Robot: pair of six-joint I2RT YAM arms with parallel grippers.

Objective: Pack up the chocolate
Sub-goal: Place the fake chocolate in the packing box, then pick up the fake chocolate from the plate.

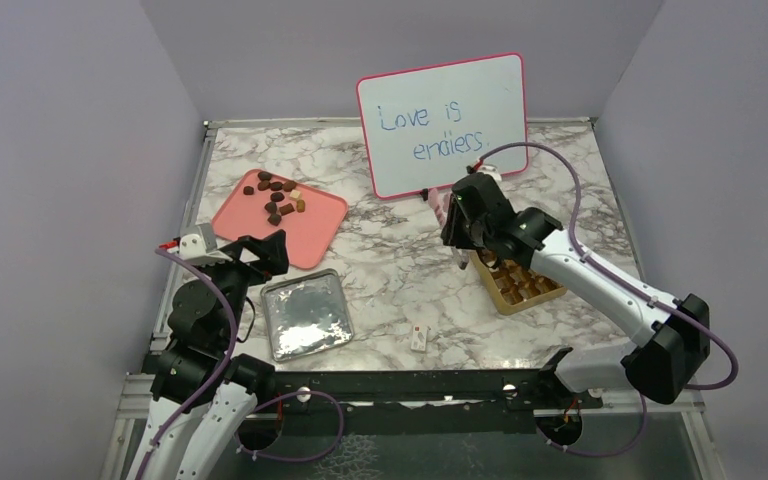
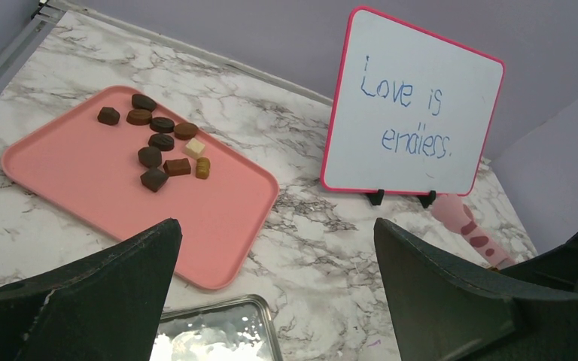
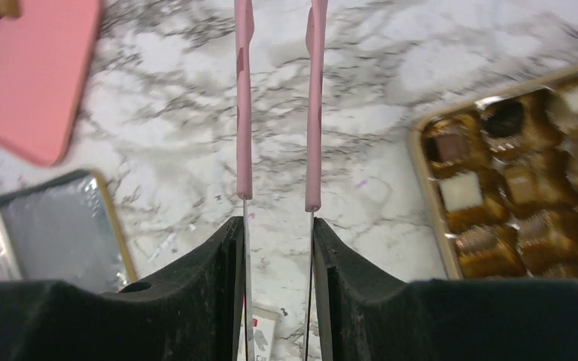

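Several chocolate pieces [image 1: 276,196] [image 2: 158,143], mostly dark brown, lie loose on the far part of a pink tray [image 1: 310,235] [image 2: 83,180]. More chocolate [image 3: 463,190] sits in the compartments of the gold box [image 1: 505,297] [image 3: 419,150]. My right gripper [image 1: 460,225] [image 3: 276,226] hovers left of the box, shut on pink tongs [image 1: 433,201] [image 3: 244,113] [image 2: 470,226]. The tongs' arms stand apart with nothing between them; their tips run out of the wrist view. My left gripper [image 1: 260,255] [image 2: 276,223] is open and empty, near the tray's front corner.
A silver lid [image 1: 305,313] [image 2: 211,331] [image 3: 60,226] lies in front of the tray. A small white tag [image 1: 419,338] [image 3: 260,338] rests near the front edge. A pink-framed whiteboard [image 1: 442,125] [image 2: 414,113] stands at the back, just behind the tongs. Purple walls close three sides.
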